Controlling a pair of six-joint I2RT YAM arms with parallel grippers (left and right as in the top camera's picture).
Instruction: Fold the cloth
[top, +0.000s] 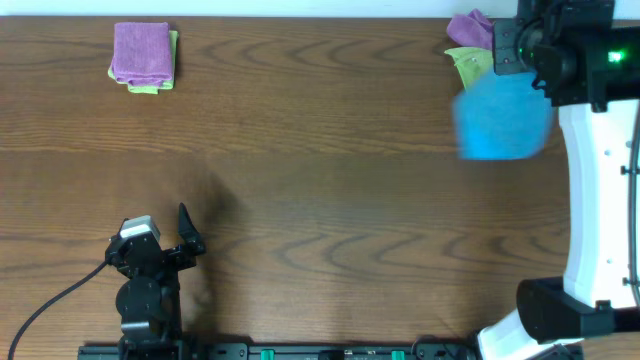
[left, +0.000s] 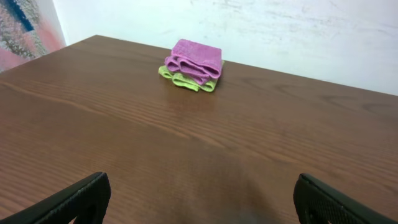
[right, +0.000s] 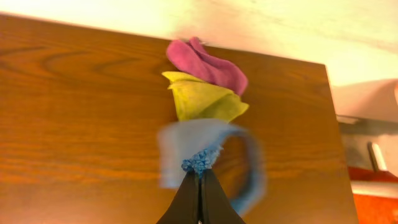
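The sky-blue cloth (top: 502, 120) hangs blurred in the air at the far right of the table, pinched at one point. In the right wrist view it (right: 205, 155) dangles from my right gripper (right: 200, 173), whose fingers are shut on a bunched tuft of it. The gripper itself is visible at the top right in the overhead view. My left gripper (top: 185, 232) rests near the front left of the table, open and empty; its fingers show wide apart in the left wrist view (left: 199, 199).
A folded purple cloth on a yellow-green cloth (top: 143, 57) lies at the back left, also in the left wrist view (left: 193, 64). Loose purple (top: 470, 27) and yellow-green (top: 468, 62) cloths lie at the back right, just behind the blue cloth. The table's right edge is close.
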